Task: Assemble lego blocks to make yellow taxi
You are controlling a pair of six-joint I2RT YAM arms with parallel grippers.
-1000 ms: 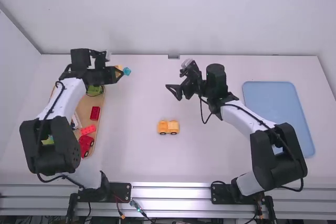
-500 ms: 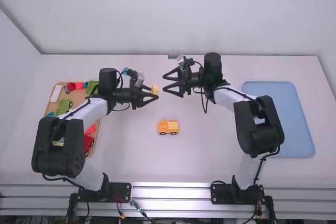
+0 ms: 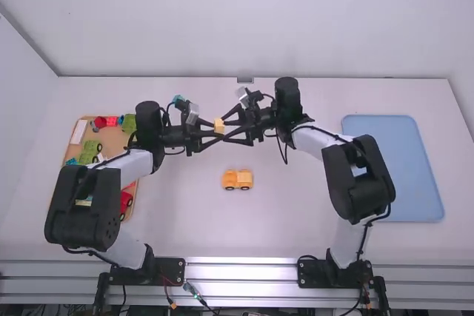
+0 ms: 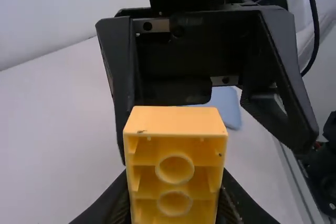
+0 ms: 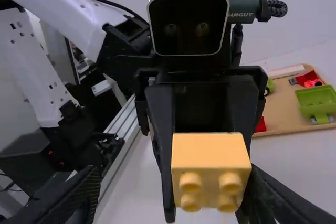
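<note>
Beyond the wheeled yellow piece [image 3: 237, 179] on the counter [image 3: 289, 220], the left pincer [image 4: 175, 198] grasps a yellow block [image 5: 211, 150] by its sides, probably leaving it reachable for handover. The right pincer [image 4: 215, 153], released, straddles the block, presumably to receive it.

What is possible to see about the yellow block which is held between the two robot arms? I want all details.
The block is light orange-yellow, boxy, plastic-looking. Its hollow side, with two round tubes, faces the left wrist camera; at least four round studs face the right gripper. It is raised above the table, clamped by the left gripper. Whether the right one touches it is unclear.
</note>
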